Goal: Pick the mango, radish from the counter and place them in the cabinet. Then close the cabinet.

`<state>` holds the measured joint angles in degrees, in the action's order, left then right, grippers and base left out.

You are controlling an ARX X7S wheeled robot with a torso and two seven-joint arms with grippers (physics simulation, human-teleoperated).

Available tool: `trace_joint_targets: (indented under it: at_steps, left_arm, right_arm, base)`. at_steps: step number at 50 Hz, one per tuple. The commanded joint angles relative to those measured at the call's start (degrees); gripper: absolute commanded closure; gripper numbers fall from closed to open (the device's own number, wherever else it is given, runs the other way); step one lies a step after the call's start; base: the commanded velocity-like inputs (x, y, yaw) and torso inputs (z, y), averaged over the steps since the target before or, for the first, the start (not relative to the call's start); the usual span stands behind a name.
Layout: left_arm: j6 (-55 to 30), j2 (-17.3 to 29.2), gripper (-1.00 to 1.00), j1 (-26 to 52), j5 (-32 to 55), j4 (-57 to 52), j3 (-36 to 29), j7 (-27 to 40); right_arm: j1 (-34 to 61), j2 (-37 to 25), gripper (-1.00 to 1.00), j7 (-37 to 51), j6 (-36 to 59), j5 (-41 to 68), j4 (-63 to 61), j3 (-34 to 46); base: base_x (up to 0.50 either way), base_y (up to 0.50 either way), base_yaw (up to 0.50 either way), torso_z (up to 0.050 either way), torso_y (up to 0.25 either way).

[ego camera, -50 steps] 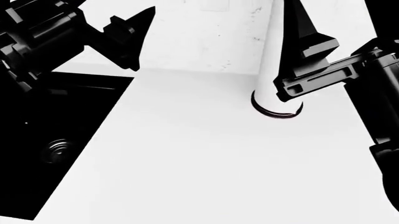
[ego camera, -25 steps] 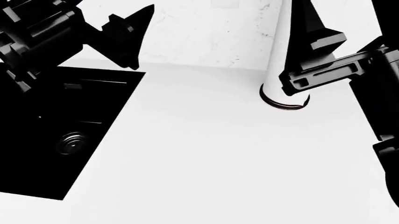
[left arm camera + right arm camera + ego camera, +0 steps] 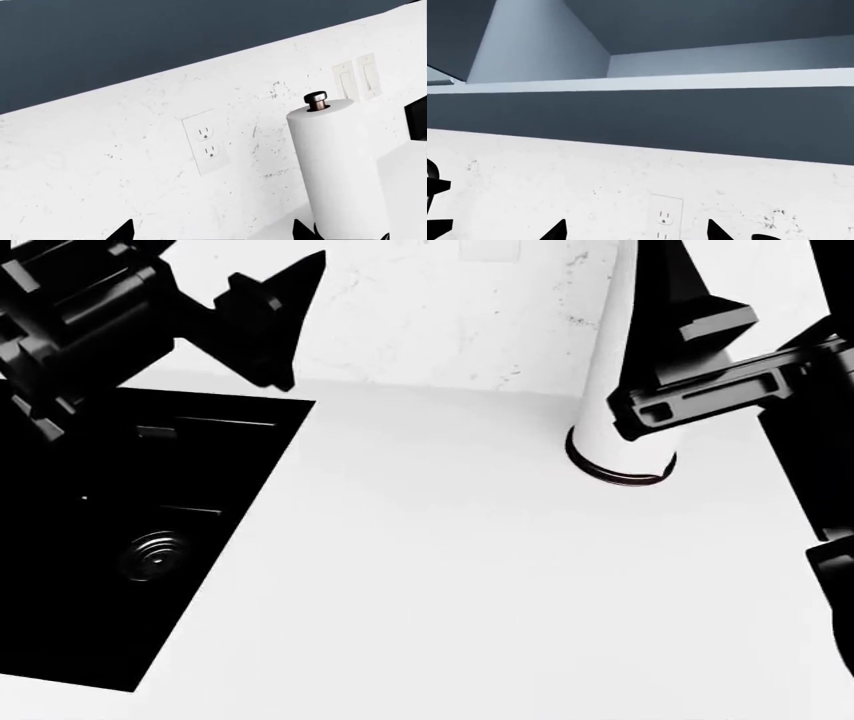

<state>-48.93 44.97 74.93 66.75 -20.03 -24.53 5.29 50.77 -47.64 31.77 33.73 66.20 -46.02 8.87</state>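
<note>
Two grippers are raised above the counter (image 3: pixel 441 580), and neither has anything in it. The left gripper (image 3: pixel 274 315) hangs over the near edge of the black sink (image 3: pixel 120 540), its dark fingers pointing toward the back wall; in its wrist view only the two fingertips (image 3: pixel 123 231) show, set well apart with bare wall between them, so I read it as spread wide and empty. The right gripper (image 3: pixel 634 231) is likewise parted, its two tips framing the wall and an outlet (image 3: pixel 666 216), with nothing held between. In the head view it sits high at the right, in front of the paper towel roll (image 3: pixel 617 440).

Outward from there: the open cabinet (image 3: pixel 647 55) lies above and ahead of the right gripper, its shelf interior visible over the dark panel. The roll stands upright near the wall, just beside the right arm.

Neither the mango nor the radish appears in any view; the visible stretch of counter is plain white. So the direction from either gripper to the fruit cannot be told, nor which arm is nearer. My judgement is that the next move calls for bringing the fruit into sight before any reach
</note>
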Motion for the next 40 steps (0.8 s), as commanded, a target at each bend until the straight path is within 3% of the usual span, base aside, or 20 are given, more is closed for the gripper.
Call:
trace_joint_targets:
  at_steps: [1, 13, 24, 40]
  left_arm:
    - [0.29, 0.75, -1.00, -1.31, 0.99, -1.26, 0.63, 0.76]
    - [6.49, 1.67, -1.00, -6.35, 0.08, -2.73, 6.22, 6.45]
    - [10.65, -0.50, -1.00, -4.96, -1.03, 0.07, 10.40, 10.47]
    - [10.34, -2.44, -1.00, -5.83, 6.26, 2.43, 14.84, 17.02]
  right_arm:
    - [-0.35, -0.51, -1.00, 0.48, -0.40, 0.63, -0.11, -0.79]
    - [1.01, -1.16, -1.00, 1.15, 0.03, 1.84, -0.11, -1.20]
    - [1.78, -1.43, -1.00, 1.50, 0.17, 2.32, 0.22, -1.41]
    - [2.69, -1.34, -1.00, 1.67, 0.26, 2.35, 0.60, -1.25]
  base:
    - [0.00, 0.00, 0.00, 0.000, 0.000]
    - [0.00, 0.00, 0.00, 0.000, 0.000]
    - [0.00, 0.00, 0.00, 0.000, 0.000]
    - [0.00, 0.00, 0.00, 0.000, 0.000]
